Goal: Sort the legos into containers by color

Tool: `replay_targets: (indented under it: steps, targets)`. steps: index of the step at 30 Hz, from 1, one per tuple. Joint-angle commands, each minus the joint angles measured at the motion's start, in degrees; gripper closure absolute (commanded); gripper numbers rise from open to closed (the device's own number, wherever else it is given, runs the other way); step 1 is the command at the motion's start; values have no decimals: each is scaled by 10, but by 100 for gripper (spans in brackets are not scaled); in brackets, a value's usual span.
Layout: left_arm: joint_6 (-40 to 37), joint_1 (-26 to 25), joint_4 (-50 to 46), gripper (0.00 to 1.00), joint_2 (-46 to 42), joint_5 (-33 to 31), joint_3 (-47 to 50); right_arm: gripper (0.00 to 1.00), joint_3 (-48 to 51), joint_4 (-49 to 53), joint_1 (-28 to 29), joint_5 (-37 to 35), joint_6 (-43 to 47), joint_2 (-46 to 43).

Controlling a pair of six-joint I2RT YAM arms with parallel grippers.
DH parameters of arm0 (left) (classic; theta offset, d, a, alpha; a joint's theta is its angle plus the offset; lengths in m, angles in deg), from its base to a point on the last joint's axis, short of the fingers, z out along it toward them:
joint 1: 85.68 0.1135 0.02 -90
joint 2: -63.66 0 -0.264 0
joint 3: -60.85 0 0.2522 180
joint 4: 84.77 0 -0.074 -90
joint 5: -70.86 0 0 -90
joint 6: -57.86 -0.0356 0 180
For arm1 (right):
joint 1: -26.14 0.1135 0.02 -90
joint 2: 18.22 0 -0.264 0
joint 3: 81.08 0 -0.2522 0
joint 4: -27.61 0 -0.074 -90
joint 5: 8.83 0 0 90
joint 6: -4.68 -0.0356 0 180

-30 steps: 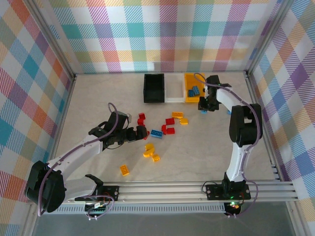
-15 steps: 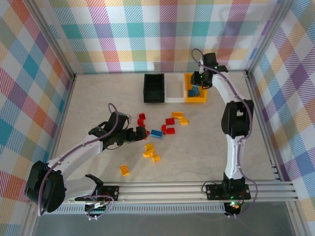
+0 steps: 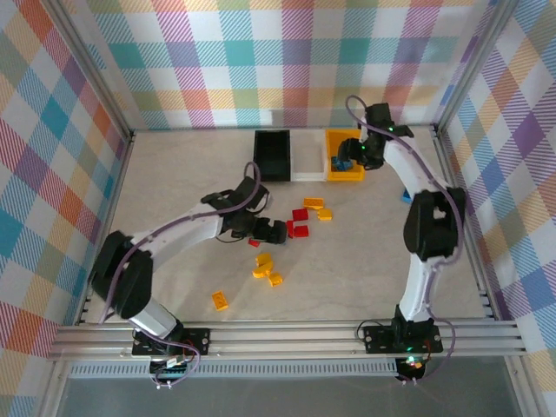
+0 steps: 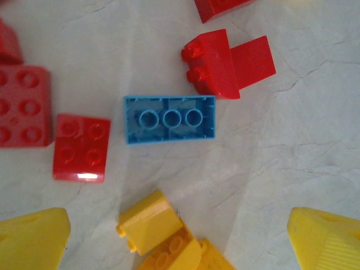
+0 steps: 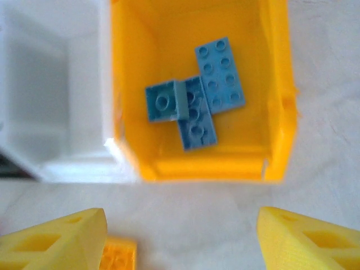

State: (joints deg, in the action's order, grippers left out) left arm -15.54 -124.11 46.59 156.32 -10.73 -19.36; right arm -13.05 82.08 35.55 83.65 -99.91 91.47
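My left gripper [image 3: 276,232] hangs open over the cluster of legos mid-table. In the left wrist view its yellow fingertips [image 4: 31,236] stand wide apart near an upside-down blue brick [image 4: 170,119], red bricks [image 4: 82,147] and yellow bricks [image 4: 157,225]. My right gripper [image 3: 349,162] is open above the near edge of the yellow-orange bin [image 3: 346,176]. That bin [image 5: 275,84] holds three blue bricks [image 5: 194,107]. The white bin [image 3: 307,162] and black bin [image 3: 272,156] adjoin it on the left. Nothing sits between the right fingertips [image 5: 304,236].
Loose yellow bricks [image 3: 263,265] and one more [image 3: 220,301] lie nearer the front rail. Red bricks [image 3: 300,215] and orange ones [image 3: 314,203] sit right of the left gripper. A blue brick [image 3: 406,197] lies by the right arm. Plaid walls enclose the table.
The left arm has swung right and forward, from beside a red brick to above the blue brick. The right gripper came back from deeper over the yellow-orange bin to its near edge.
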Motion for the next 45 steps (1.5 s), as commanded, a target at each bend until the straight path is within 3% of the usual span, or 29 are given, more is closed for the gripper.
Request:
replay_targets:
  steps: [1,11,45]
  targets:
    - [-62,-15,-63,2,52,-27,-50,28,99,-28,0,9,-27,-107]
    - [-100,-18,-68,6,148,-34,-128,28,276,-48,0,47,-58,-257]
    - [-88,-21,-71,17,255,-51,-169,29,381,-60,0,81,-67,-343]
